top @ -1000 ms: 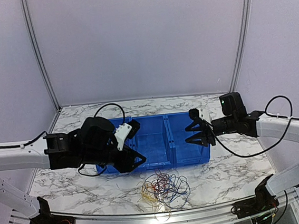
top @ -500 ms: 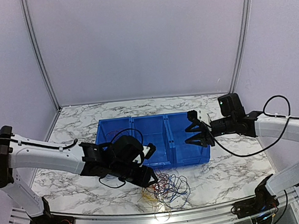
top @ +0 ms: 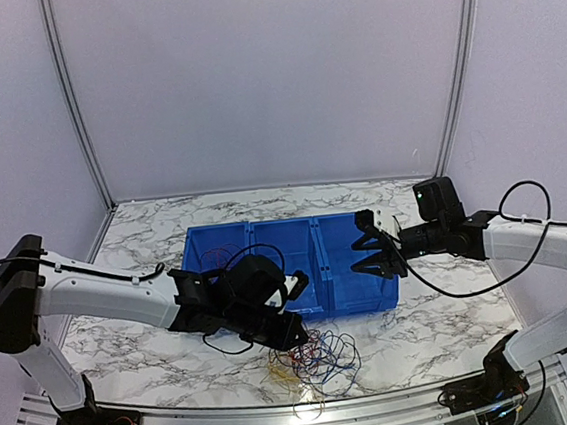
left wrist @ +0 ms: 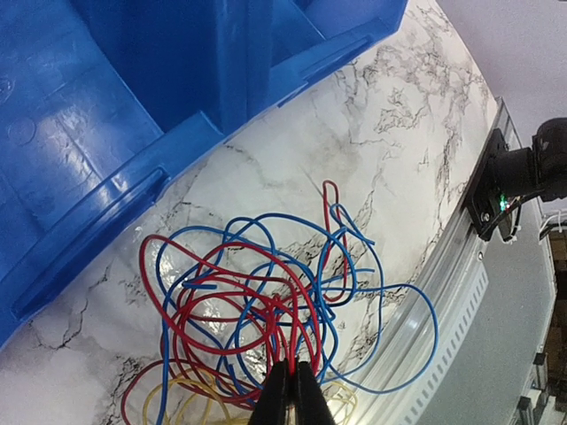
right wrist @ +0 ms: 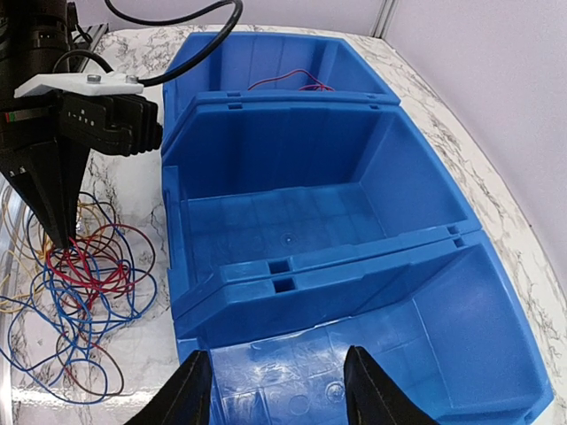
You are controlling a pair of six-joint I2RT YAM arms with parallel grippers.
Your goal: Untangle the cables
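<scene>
Marbled worktop (top: 134,227) carries the cables (top: 312,355), a tangle that is likely light and limp, just beside the blue bin (top: 265,224); single edge strands should suit pinching. Left gripper (left wrist: 291,372) jaws are closed on red strands, shown by both wrist views; right gripper (right wrist: 276,354) jaws gape over the bin.

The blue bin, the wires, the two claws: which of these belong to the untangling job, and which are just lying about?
In the job: cables, in a tangled heap; left gripper, shut on the cables; blue bin, one red wire already inside; right gripper, open above the bin.
Just there: marble table.
</scene>
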